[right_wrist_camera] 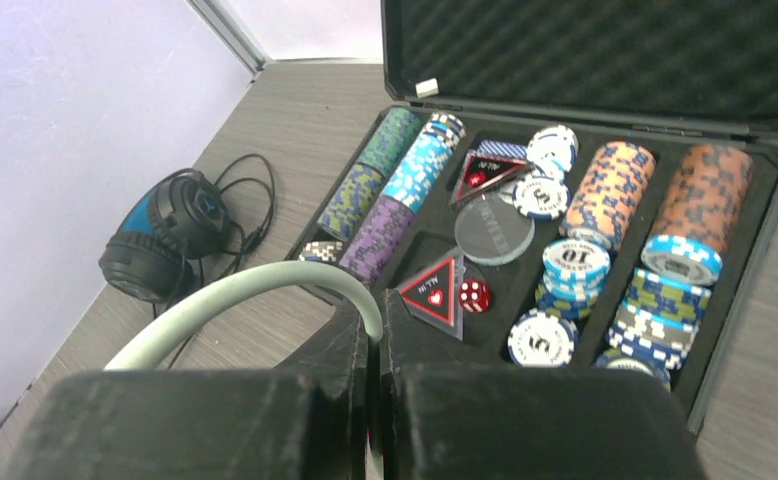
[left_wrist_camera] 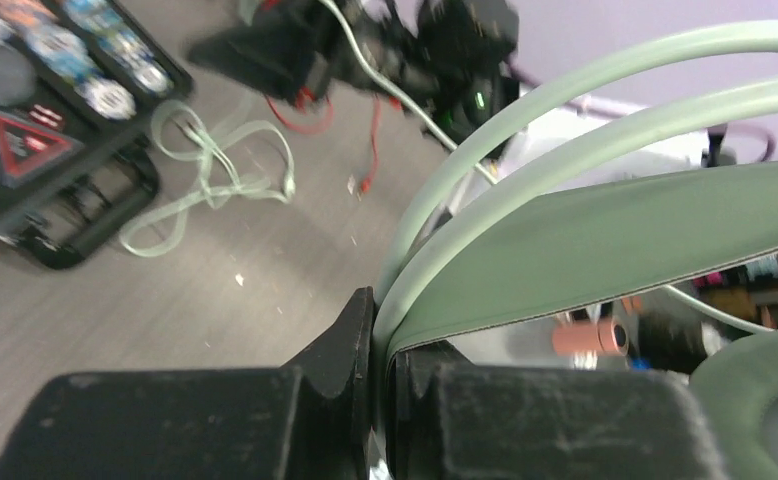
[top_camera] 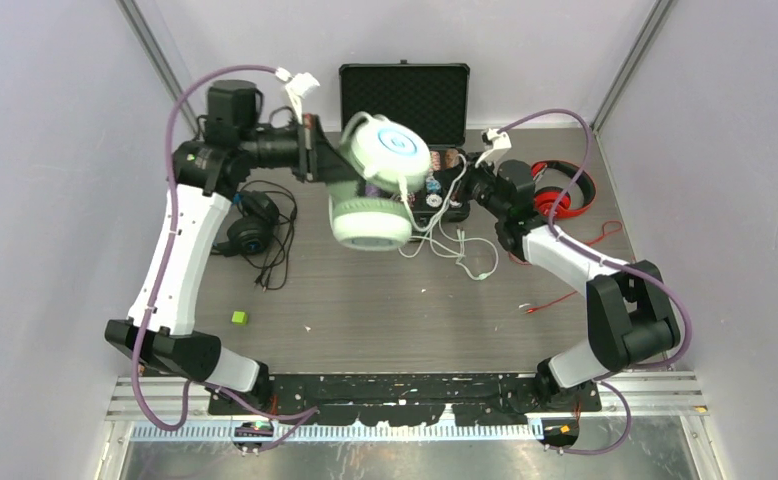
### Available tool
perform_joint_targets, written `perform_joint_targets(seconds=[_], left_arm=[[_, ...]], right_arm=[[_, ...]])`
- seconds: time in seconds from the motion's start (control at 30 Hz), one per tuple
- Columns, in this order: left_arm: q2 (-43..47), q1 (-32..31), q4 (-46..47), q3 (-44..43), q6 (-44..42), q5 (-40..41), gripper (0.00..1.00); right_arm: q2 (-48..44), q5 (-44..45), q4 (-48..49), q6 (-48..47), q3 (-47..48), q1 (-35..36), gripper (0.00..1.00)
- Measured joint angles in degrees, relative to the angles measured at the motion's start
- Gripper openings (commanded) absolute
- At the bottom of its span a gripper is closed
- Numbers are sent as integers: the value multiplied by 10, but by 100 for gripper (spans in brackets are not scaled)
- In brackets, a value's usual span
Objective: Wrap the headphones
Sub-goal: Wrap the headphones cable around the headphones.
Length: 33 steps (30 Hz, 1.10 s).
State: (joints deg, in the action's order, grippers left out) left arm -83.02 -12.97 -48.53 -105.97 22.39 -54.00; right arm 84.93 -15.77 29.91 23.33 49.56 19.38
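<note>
Jaws both shut: my left gripper (left_wrist_camera: 380, 400) clamps the mint-green headphones (top_camera: 375, 190) by the headband (left_wrist_camera: 615, 230), and my right gripper (right_wrist_camera: 373, 350) pinches their pale cable (right_wrist_camera: 245, 290). Three pairs total: that one, one black pair (top_camera: 250, 230), one red pair (top_camera: 565, 190).

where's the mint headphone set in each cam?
Top external: mint-green headphones, centre of frame.
Left wrist: their headband fills the right, clamped in the left gripper.
Right wrist: only their cable, lower left, in the right gripper.
Shared landmark: the open poker chip case, in all three.
</note>
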Motion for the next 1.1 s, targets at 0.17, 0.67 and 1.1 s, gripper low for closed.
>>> perform_joint_targets(seconds=[0.17, 0.67, 1.1], left_arm=[[1, -104, -67, 42, -88, 16, 0], [-20, -291, -254, 80, -274, 307, 0], [-88, -291, -289, 83, -266, 624, 0]], right_arm=[[28, -16, -6, -13, 47, 0, 0], [37, -57, -173, -89, 184, -24, 0], [19, -114, -506, -137, 355, -27, 0]])
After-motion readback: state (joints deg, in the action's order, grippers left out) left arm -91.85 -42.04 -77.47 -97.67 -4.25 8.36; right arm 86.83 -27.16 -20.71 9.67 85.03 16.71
